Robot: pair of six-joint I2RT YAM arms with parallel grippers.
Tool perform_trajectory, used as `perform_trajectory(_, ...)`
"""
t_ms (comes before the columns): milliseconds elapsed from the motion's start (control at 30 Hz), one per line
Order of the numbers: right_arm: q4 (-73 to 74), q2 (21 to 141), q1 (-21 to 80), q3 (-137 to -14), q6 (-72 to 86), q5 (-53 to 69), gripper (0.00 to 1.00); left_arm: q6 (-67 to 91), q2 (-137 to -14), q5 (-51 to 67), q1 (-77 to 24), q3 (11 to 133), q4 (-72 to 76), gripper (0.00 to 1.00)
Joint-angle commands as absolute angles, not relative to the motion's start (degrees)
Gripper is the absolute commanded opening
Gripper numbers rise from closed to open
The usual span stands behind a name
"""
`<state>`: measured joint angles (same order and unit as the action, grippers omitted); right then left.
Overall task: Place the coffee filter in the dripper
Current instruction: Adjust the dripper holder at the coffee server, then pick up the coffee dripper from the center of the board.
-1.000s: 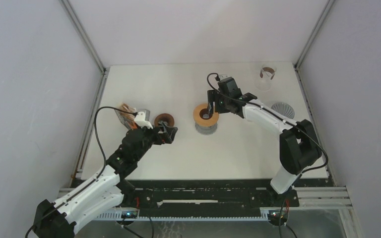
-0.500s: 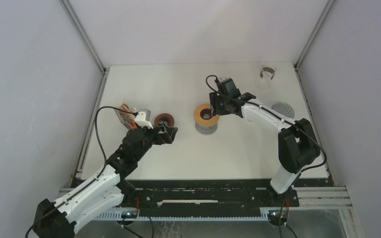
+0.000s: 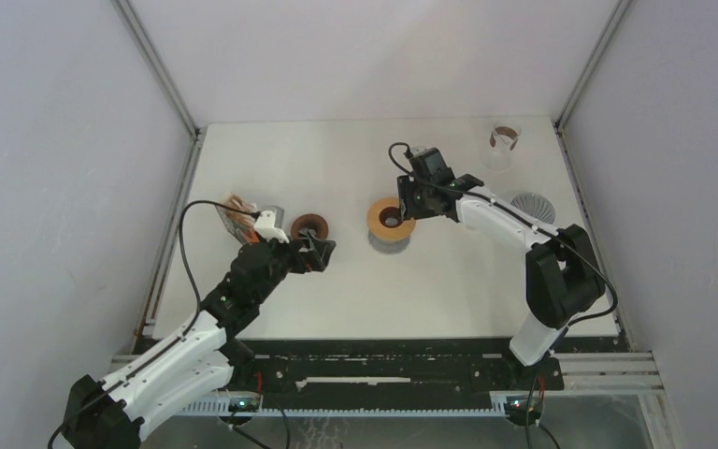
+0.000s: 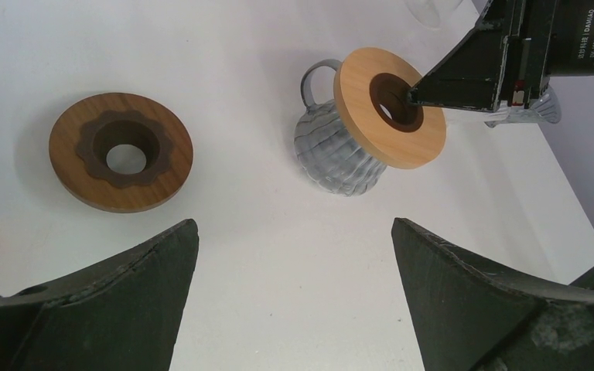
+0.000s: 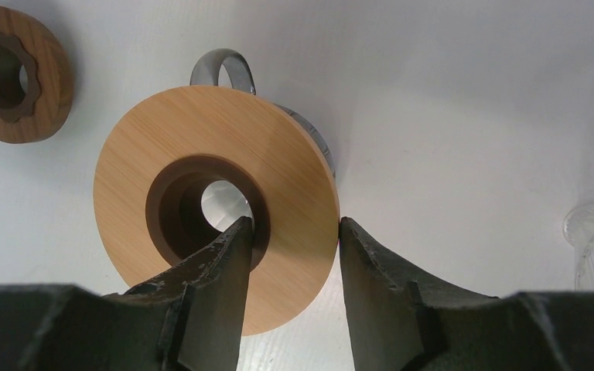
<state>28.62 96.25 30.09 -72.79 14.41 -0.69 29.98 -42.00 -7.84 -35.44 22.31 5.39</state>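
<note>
Straddling the band of a light wooden ring (image 5: 201, 124), the right gripper (image 5: 295, 228) has one finger down in the ring's brown-lined hole and the other just outside its rim. Both fingers lie close against the wood, but I cannot tell whether they are pressing on it. The ring sits slightly tilted on top of a grey ribbed dripper (image 4: 336, 158), near the middle of the white table (image 3: 337, 159). The dripper's loop handle (image 5: 220, 66) points away from the gripper. Only a pale patch shows through the ring's hole, so I cannot tell what, if anything, is inside the dripper. I cannot pick out the coffee filter with any certainty, and nothing like paper lies between or beside the right gripper's fingers. A pale fluted round piece (image 3: 533, 206) lies to the right of that arm. A clear glass (image 3: 503, 140) with something brown in it stands at the far right corner. A brown and orange packet (image 3: 236, 213) lies near the left edge, and its contents are too small to read. The left gripper (image 4: 294, 232) hangs over bare table with its jaws spread wide and nothing between them. It is just beside a dark wooden ring (image 4: 73, 147) lying flat, well apart from the dripper.
</note>
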Motion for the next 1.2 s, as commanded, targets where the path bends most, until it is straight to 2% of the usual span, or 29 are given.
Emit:
perform_trajectory(0,28.7,93.7,30.5,-73.4,14.3,0.2,0.52,29.1,-41.2,-7.1,-35.1,25.3,7.4,1.0)
perform_trajectory(133,28.8,93.8,30.4,-73.4,14.5,0.1,0.56,29.1,-40.9,-7.1,-35.1,25.3,7.2,1.0)
perform_trajectory(367,29.7,87.9,30.7,-73.5,14.5,-0.1,0.68,29.0,-40.3,-7.3,-35.1,25.0,7.4,1.0)
perform_trajectory(567,34.1,81.4,28.6,-73.2,15.9,-2.3,0.72,28.6,-39.8,-7.3,-35.1,23.6,8.9,1.0)
perform_trajectory(933,38.4,68.5,13.4,-65.7,18.5,-6.2,0.74,25.8,-37.1,-5.1,-35.1,20.2,11.9,1.0)
perform_trajectory(1167,36.0,63.8,-1.0,-59.5,22.4,-3.5,0.76,25.5,-36.2,-4.5,-35.1,18.8,12.1,1.0)
